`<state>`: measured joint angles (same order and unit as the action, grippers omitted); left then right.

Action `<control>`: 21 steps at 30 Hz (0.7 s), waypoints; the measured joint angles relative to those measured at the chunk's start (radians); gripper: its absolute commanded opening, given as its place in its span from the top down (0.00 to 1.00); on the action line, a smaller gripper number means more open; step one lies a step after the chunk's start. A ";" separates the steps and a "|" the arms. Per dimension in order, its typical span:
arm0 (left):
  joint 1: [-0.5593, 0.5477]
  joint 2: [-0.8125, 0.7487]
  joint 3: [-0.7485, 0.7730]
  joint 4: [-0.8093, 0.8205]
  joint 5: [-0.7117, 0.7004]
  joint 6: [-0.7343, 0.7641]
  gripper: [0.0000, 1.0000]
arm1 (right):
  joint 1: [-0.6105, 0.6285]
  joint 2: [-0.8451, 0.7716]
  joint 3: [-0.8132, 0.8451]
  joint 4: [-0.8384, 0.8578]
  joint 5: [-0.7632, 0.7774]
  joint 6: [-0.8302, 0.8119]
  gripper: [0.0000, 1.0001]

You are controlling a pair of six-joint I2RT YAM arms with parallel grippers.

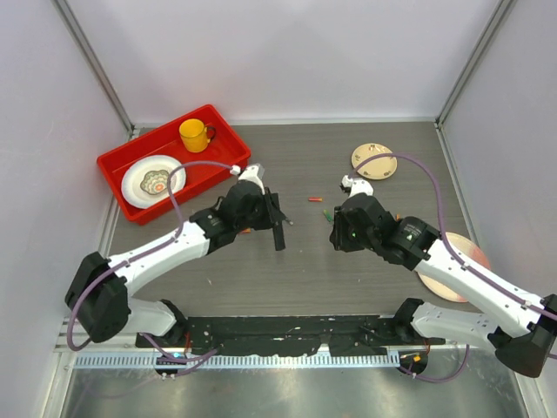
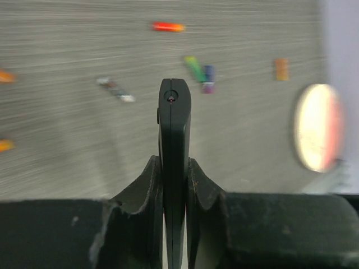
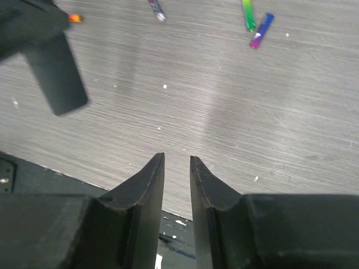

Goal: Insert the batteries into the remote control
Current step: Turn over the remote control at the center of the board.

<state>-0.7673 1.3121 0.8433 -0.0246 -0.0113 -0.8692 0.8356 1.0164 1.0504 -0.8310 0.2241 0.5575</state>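
Across the grey tabletop [image 1: 348,287], a red tray [image 1: 113,161] sat well off to the far left of the remote control [image 2: 174,129]. The left fingers [image 2: 148,190] gripped the remote by one end, edge-on. To its right hung the right fingers [image 3: 148,190], slightly parted and empty. Beyond the remote's free end lay green [image 2: 194,68], purple [image 2: 208,78] and orange-red [image 2: 167,26] batteries.

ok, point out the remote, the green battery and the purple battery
remote [image 2: 174,134]: left wrist view, middle of its narrow upturned edge.
green battery [image 3: 248,15]: right wrist view, mid-body.
purple battery [image 3: 262,31]: right wrist view, mid-body.
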 measured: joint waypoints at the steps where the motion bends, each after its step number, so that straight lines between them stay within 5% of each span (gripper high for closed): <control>1: 0.000 0.018 0.058 -0.111 -0.055 0.051 1.00 | 0.000 -0.007 -0.032 0.008 0.011 0.007 0.70; 10: 0.004 0.402 0.405 -0.681 -0.416 0.298 1.00 | 0.000 -0.077 -0.086 0.056 0.056 0.024 0.69; 21: -0.054 0.702 0.611 -0.813 -0.496 0.336 0.98 | 0.000 -0.128 -0.098 0.068 0.055 0.019 0.68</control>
<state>-0.8215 2.0136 1.4540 -0.8375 -0.5076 -0.5331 0.8356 0.8886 0.9520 -0.7635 0.2790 0.5770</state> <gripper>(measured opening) 0.176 0.310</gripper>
